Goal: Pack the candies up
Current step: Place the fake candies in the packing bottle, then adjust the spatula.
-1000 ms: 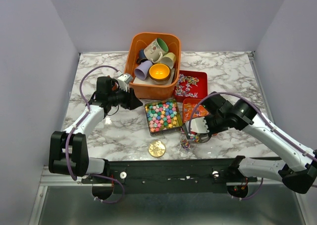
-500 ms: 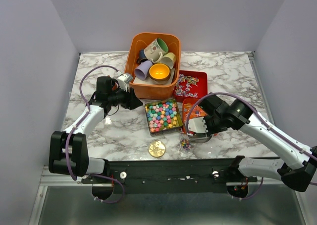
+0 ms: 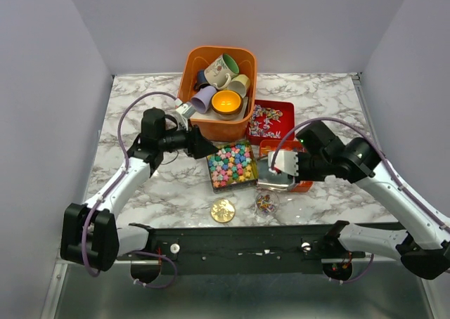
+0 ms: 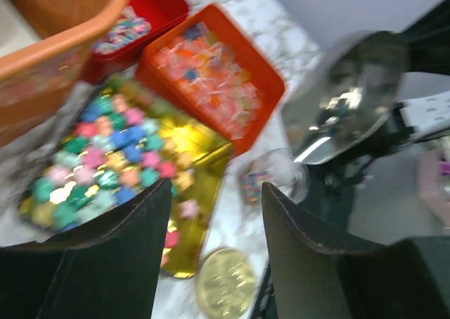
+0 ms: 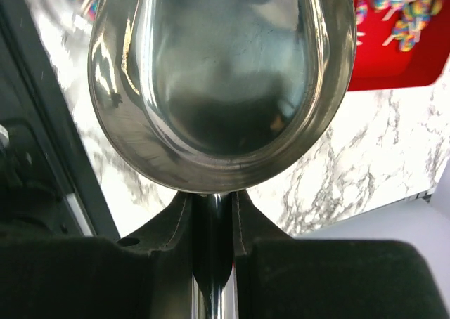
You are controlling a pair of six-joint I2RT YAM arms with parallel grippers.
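Speckled multicolour candies (image 3: pixel 232 163) fill a gold tray (image 4: pixel 190 220). Mixed-colour wrapped candies (image 4: pixel 207 73) lie in an orange tray (image 3: pixel 304 186), half hidden by my right arm. More wrapped candies (image 3: pixel 268 120) sit in a red tray. A small clear jar (image 3: pixel 266 203) holds a few candies; its gold lid (image 3: pixel 223 210) lies beside it. My left gripper (image 3: pixel 204 147) is open and empty above the gold tray's left edge (image 4: pixel 214 192). My right gripper (image 3: pixel 292 168) is shut on the handle of a metal scoop (image 3: pixel 275 176), which is empty (image 5: pixel 218 80) and held over the orange tray, behind the jar.
An orange bin (image 3: pixel 211 126) of ceramic mugs stands at the back, just behind my left gripper. The red tray (image 5: pixel 401 59) is behind the scoop. A black rail (image 3: pixel 239 238) runs along the near table edge.
My left gripper has moved right, from beside the bin to over the gold tray's edge. My right gripper has hardly moved, only turning the scoop a little.
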